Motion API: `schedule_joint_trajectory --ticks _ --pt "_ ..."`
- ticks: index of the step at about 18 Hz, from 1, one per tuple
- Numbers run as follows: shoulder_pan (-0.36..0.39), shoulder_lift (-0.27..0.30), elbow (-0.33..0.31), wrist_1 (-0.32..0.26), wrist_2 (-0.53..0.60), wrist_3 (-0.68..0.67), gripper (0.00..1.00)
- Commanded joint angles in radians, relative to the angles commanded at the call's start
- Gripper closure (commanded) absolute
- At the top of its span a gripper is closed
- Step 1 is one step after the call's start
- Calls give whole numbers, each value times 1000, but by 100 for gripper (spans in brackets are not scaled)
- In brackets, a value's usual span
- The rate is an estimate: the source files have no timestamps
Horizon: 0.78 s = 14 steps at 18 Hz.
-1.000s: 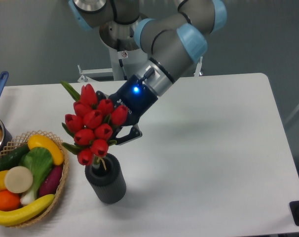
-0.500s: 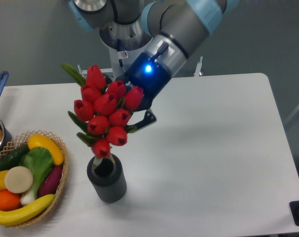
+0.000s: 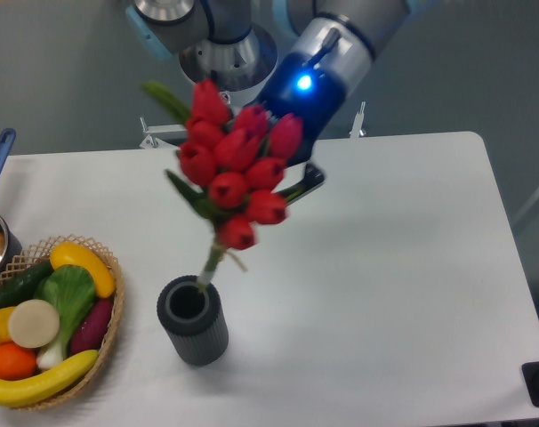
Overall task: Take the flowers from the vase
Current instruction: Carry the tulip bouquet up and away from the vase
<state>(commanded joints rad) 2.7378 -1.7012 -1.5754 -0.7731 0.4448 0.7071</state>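
Fixed camera, sole view. Extraction judged well advanced but not finished: flowers [image 3: 237, 169] raised high, blooms at about 1 o'clock from the vase [image 3: 192, 319], yet the stem tips appear to reach the vase mouth, whether inside the rim or merely level with it cannot be told. Remaining: further lift until the stems are plainly clear of the vase. Gripper [image 3: 283, 178] mostly hidden behind the blooms; only one dark finger tip showing at 3 o'clock of the bunch; fingers judged closed on the bouquet behind the heads, though the contact itself is not visible. Bouquet condition: red buds bunched tight, slightly blurred; green leaves projecting at 10 o'clock and along the left side; thin pale-green stems gathered below, with a loose end of string showing; bunch tilted, heads leaning toward 1 o'clock. Vase upright on the white table [image 3: 394, 267], dark grey, ribbed, thick-rimmed. Wicker basket [image 3: 108, 331] of fruit and vegetables at 9 o'clock of the vase, near but apart.
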Motion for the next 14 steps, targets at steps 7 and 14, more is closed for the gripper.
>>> schedule_joint_trajectory --ticks 7,14 --pt "114 -48 -58 3 77 187 58" --pt "132 -43 -118 5 83 246 58"
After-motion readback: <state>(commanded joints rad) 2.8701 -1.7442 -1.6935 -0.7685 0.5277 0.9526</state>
